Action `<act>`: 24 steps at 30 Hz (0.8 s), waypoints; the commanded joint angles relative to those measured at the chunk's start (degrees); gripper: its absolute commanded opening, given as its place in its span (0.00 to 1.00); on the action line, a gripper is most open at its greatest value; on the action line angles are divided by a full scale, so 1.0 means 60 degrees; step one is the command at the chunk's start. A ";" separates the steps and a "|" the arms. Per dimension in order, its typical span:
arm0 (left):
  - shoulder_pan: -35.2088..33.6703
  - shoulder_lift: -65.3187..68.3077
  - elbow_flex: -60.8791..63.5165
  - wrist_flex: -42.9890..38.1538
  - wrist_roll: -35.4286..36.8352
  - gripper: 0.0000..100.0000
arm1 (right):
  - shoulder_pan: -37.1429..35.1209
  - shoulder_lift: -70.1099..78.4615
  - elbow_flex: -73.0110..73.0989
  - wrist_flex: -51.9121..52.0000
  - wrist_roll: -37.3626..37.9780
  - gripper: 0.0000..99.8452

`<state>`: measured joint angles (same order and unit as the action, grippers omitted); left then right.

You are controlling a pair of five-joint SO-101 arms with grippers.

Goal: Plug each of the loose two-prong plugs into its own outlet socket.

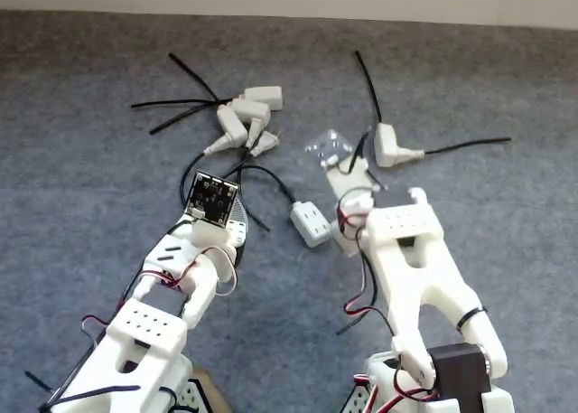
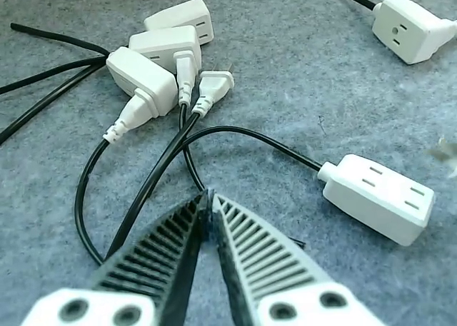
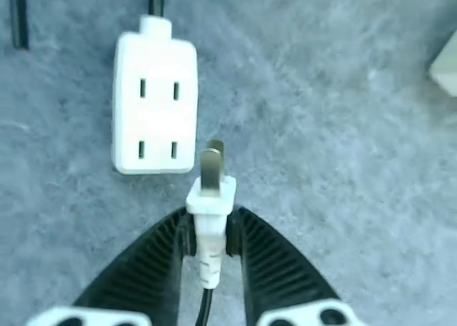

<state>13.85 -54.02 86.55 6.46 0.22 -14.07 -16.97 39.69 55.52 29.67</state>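
White plug point(image 3: 209, 197) is clamped in the right gripper point(image 3: 212, 225) beside the outlet block point(image 3: 155, 98); the left gripper point(image 2: 208, 201) is closed beside black cords point(image 2: 151, 187).

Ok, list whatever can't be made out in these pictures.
Right wrist view: the cord of the plug leaves the frame between the fingers of the right gripper, so its far end is cut off.
Right wrist view: a white object is cut by the edge; unidentifiable.
Left wrist view: the left gripper covers the black cords beneath it; whether it pinches one is hidden.
High view: the clear item is too small to identify.
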 commanded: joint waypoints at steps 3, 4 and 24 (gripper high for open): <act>-0.0051 -0.0168 -0.0037 -0.0220 0.0015 0.01 | 0.0168 -0.0110 -0.2908 0.2059 0.0088 0.01; -0.0037 -0.0168 -0.0037 -0.0220 0.0015 0.01 | 0.0154 -0.0110 -0.3407 0.2527 0.0088 0.01; 0.1150 -0.0168 0.1531 -0.5275 0.0088 0.01 | -0.0579 -0.4242 -0.5868 0.7421 0.1377 0.01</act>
<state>19.74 -54.29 95.34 -18.95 0.22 -16.00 -31.56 0.75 98.86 35.21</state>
